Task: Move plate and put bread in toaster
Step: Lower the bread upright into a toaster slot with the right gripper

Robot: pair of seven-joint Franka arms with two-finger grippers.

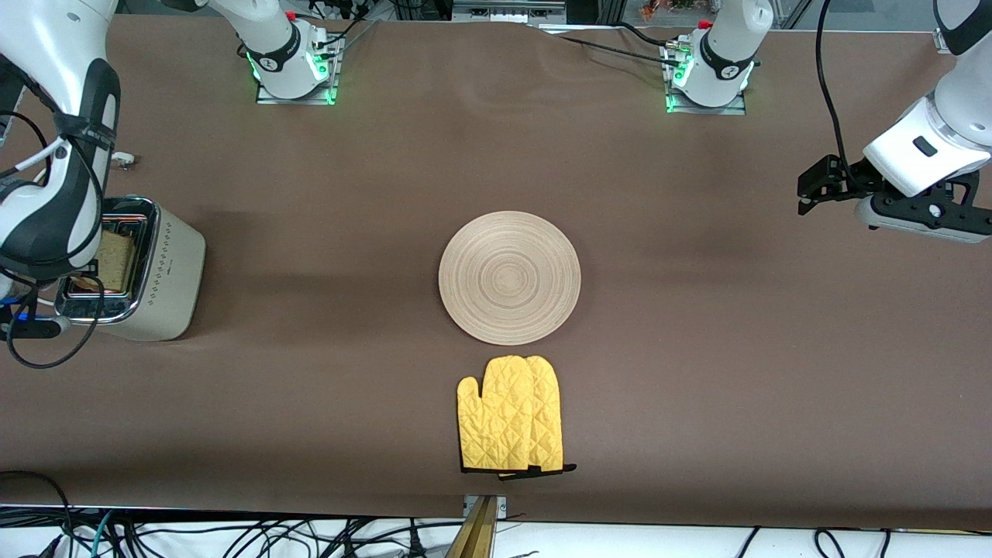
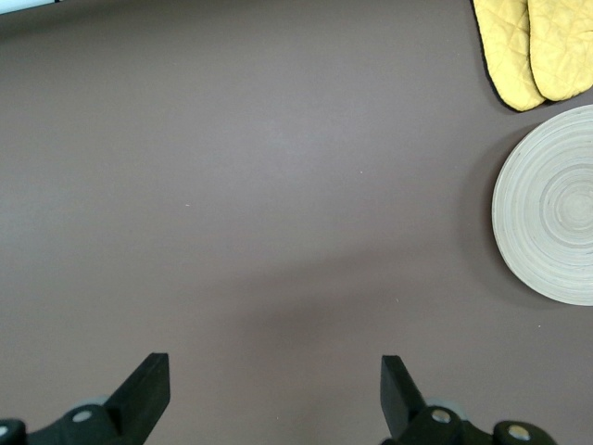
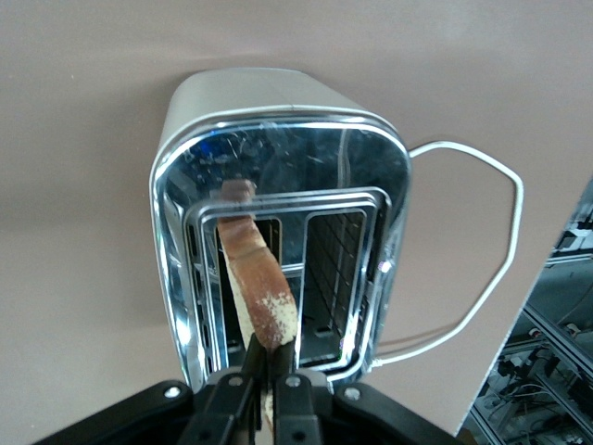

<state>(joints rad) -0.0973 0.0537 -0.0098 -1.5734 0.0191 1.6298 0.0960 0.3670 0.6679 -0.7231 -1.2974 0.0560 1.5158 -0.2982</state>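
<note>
bread, brown w/ speckled crust, pinched by right hand, seemingly in toaster slot.

Right gripper sits directly over the toaster, fingers pinched tight on the bread. The slice stands on edge, its lower part down inside one of the toaster's two slots, crust up toward the gripper. The slot beside it is dark, wire guides showing. Chrome top gleams around both slots. A white cord loops out from the toaster across the brown desk.
</note>
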